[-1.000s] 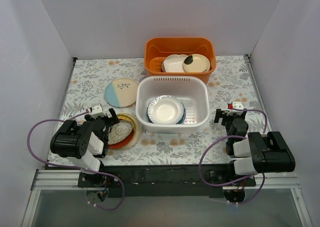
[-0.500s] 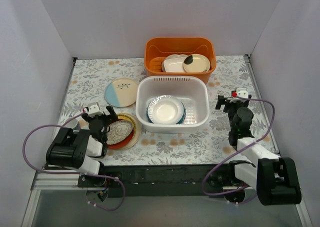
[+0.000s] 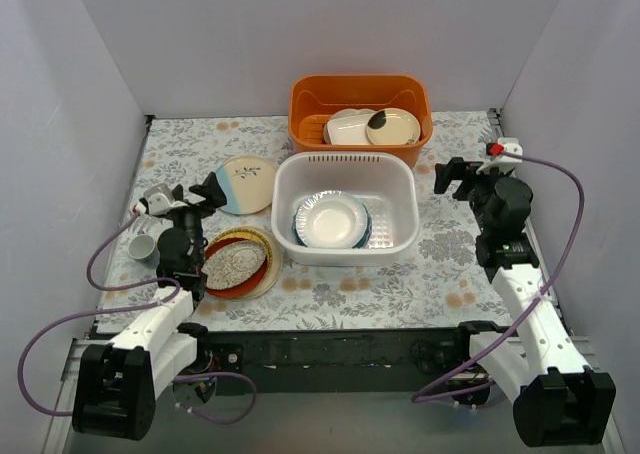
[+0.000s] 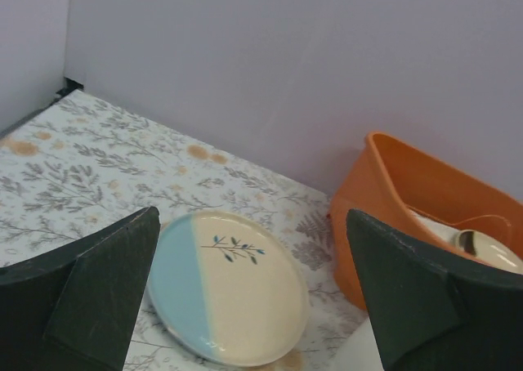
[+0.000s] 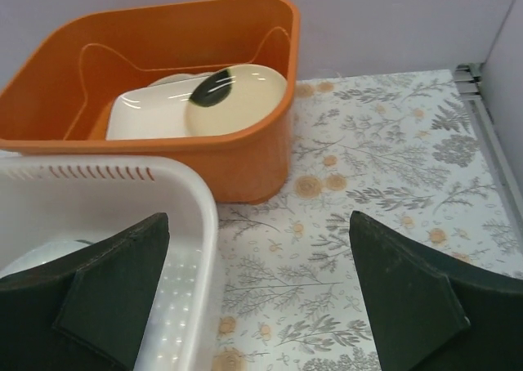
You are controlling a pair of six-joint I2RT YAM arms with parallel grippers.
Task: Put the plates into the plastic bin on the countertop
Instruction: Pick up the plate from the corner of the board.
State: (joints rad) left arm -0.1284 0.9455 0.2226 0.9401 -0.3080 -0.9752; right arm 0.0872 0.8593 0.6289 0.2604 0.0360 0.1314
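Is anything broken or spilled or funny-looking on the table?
Nothing looks broken or spilled. The only untidy bit is in the orange basket, where the cream plate with a dark blotch rests partly on top of a white dish rather than flat.

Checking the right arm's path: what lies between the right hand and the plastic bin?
Between the right hand and the plastic bin only bare countertop shows, in the top external view.
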